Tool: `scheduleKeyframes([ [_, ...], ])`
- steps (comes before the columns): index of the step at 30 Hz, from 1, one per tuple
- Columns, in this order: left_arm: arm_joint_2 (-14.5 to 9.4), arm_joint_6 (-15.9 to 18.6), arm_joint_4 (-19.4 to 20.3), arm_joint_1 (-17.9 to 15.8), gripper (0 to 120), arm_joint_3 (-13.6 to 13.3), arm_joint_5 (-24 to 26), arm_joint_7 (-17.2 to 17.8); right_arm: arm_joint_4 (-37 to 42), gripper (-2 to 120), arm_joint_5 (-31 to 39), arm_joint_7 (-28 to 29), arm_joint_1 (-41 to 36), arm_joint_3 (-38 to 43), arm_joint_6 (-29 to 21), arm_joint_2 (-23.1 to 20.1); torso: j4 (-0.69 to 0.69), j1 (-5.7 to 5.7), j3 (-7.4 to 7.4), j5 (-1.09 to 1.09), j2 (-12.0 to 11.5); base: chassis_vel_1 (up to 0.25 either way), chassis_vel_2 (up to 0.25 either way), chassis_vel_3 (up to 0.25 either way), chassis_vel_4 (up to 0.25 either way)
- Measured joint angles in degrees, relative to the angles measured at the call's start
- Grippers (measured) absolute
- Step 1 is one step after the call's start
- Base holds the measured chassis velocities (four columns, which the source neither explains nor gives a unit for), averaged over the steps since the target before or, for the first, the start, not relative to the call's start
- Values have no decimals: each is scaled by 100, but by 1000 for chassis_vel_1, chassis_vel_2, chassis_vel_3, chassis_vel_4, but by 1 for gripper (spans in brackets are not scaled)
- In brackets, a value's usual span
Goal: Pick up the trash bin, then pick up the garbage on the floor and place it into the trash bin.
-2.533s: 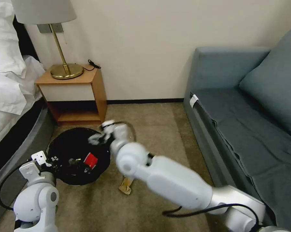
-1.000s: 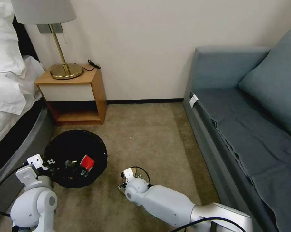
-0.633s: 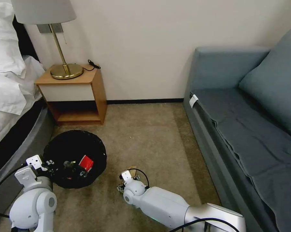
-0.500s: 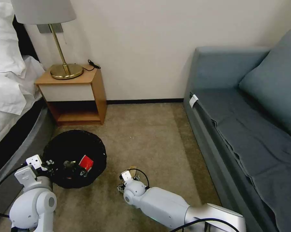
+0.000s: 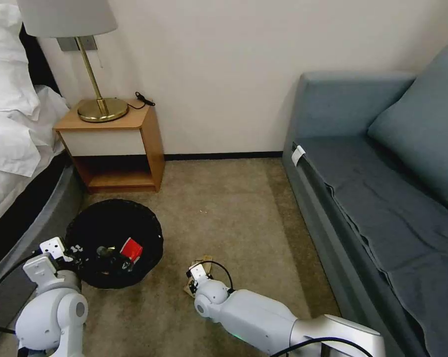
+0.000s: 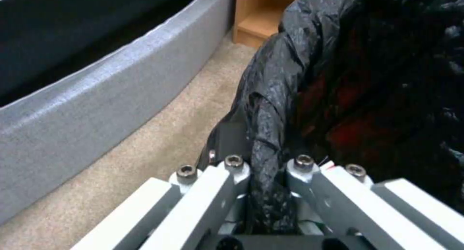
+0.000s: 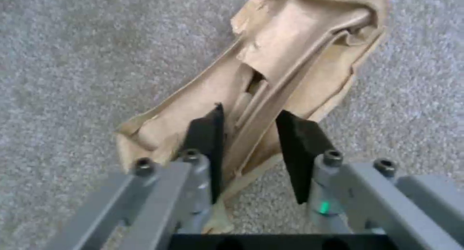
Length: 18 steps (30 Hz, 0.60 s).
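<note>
The trash bin, round and lined with a black bag, hangs low over the carpet at the left. My left gripper is shut on its near rim, with bag plastic bunched between the fingers. A red-and-white snack wrapper lies inside with other dark litter. The garbage on the floor is a crumpled tan paper scrap. My right gripper is down on it, its black pads still apart, closing around a raised fold of the paper.
A wooden nightstand with a brass lamp stands behind the bin. The bed's grey base runs close along the left. A blue-grey sofa lines the right. Open carpet lies between.
My right arm swung from above the bin down to the floor and settled on the paper scrap. The bin in my left gripper drifted slightly left.
</note>
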<state>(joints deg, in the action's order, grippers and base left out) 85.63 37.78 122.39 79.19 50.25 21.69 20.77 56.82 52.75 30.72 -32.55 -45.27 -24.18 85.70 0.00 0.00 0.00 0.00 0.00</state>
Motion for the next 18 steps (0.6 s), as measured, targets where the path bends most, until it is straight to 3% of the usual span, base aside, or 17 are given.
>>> scheduleKeyframes([
  [3,3,0,-2,-5,3,-6,-2,-2,25,19,1,-8,2,0,5,-27,0,0,0,0,0,0,0,0,0],
  [6,5,-2,-11,-9,3,-11,-6,-3,110,5,9,-11,8,-4,31,-108,0,0,0,0,0,0,0,0,0],
  [9,-3,-3,-13,-11,3,-8,-6,-4,225,0,35,-6,24,-8,36,-184,0,0,0,0,0,0,0,0,0],
  [15,-18,-3,-13,-19,3,-3,3,-6,559,0,155,61,85,30,34,-337,0,0,0,0,0,0,0,0,0],
  [18,-51,-3,-12,-34,3,15,40,-6,1161,0,362,223,182,138,-16,-559,0,0,0,0,0,0,0,0,0],
])
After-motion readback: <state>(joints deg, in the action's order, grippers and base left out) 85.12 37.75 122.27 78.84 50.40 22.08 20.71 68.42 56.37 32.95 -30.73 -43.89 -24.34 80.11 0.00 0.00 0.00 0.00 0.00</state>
